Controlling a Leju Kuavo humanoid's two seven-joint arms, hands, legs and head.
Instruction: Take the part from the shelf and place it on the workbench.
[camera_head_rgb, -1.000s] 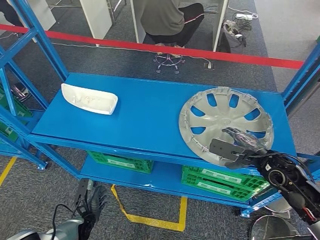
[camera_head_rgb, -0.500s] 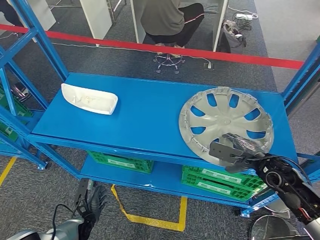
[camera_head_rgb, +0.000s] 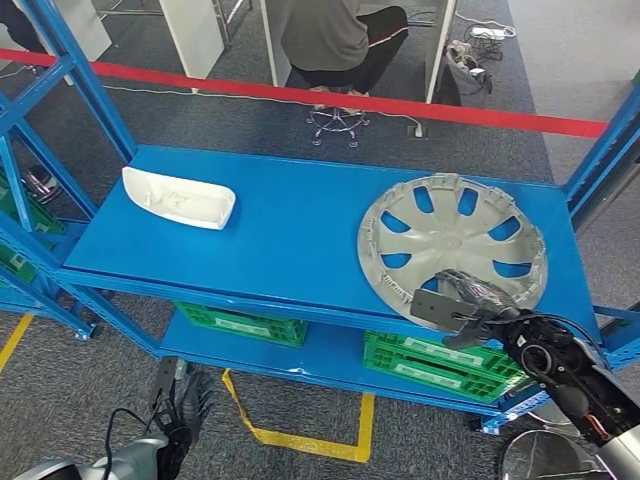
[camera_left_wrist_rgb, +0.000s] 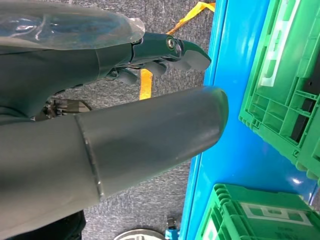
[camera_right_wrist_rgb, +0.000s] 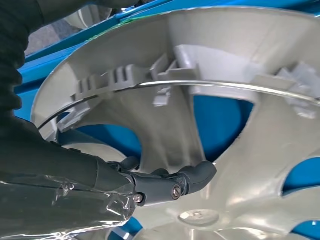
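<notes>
A silver hubcap (camera_head_rgb: 453, 235) lies inner face up at the right end of the blue shelf (camera_head_rgb: 302, 230), its front rim at the shelf edge. My right hand (camera_head_rgb: 464, 300) is at that front rim. Its dark fingers (camera_right_wrist_rgb: 170, 185) lie over the rim on a spoke of the hubcap (camera_right_wrist_rgb: 234, 75), and its grey thumb sits in front of the rim. No firm grip shows. A white elongated part (camera_head_rgb: 179, 197) lies at the shelf's left end. My left hand (camera_head_rgb: 181, 410) hangs low in front of the shelf, and its fingers (camera_left_wrist_rgb: 170, 50) are straight and hold nothing.
Green crates (camera_head_rgb: 241, 325) (camera_head_rgb: 445, 365) (camera_left_wrist_rgb: 286, 75) stand on the lower shelf. Blue uprights frame both ends. Behind the shelf runs a red tape (camera_head_rgb: 340, 98), with a person on a chair (camera_head_rgb: 332, 40) beyond. Yellow tape (camera_head_rgb: 302, 440) marks the floor.
My right hand has slid a little left and down along the hubcap's front rim. The hubcap, the white part and my left hand have stayed put.
</notes>
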